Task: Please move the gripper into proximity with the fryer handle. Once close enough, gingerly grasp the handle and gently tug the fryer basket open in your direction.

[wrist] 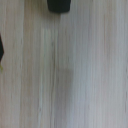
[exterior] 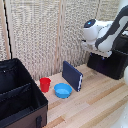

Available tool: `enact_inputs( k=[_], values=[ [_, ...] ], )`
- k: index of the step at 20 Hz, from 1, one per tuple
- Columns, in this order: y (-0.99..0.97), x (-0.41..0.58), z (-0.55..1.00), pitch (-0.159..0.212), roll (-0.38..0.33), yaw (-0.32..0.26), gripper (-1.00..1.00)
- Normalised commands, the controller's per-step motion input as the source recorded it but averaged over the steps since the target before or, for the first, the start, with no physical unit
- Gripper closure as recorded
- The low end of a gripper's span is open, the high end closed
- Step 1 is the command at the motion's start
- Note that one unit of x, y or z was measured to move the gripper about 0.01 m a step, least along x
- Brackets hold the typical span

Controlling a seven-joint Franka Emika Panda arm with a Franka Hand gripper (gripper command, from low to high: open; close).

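Observation:
In the exterior view the boxy black fryer (exterior: 111, 64) stands on the wooden table at the exterior view's right. Its flat black fryer basket face (exterior: 97, 62) looks toward the middle of the table. I cannot pick out the fryer handle against the black face. My gripper (exterior: 100, 51) hangs from the white-and-grey arm just above the fryer's front top edge. Its fingers are hidden, so I cannot tell whether it is open or shut. The wrist view shows mostly bare wood, with a dark blurred shape (wrist: 59, 5) at one edge that I cannot identify.
A large black fabric case (exterior: 17, 95) fills the exterior view's left. A red cup (exterior: 45, 84), a blue bowl (exterior: 63, 90) and a dark-blue slab (exterior: 72, 75) standing on edge sit mid-table. A wicker screen (exterior: 45, 30) backs the table (exterior: 95, 107).

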Motion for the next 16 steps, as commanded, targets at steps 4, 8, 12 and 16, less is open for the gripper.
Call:
enact_inputs(
  k=[4, 8, 12, 16],
  values=[
    [-0.56, 0.204, -0.05, -0.055, 0.001, 0.060, -1.00],
    [-0.45, 0.144, -0.08, -0.013, 0.018, -0.005, -1.00],
    [-0.36, 0.209, -0.15, 0.000, 0.010, -0.018, -1.00],
    [-0.26, 0.372, -0.16, 0.000, 0.001, -0.002, 1.00]
  ],
)
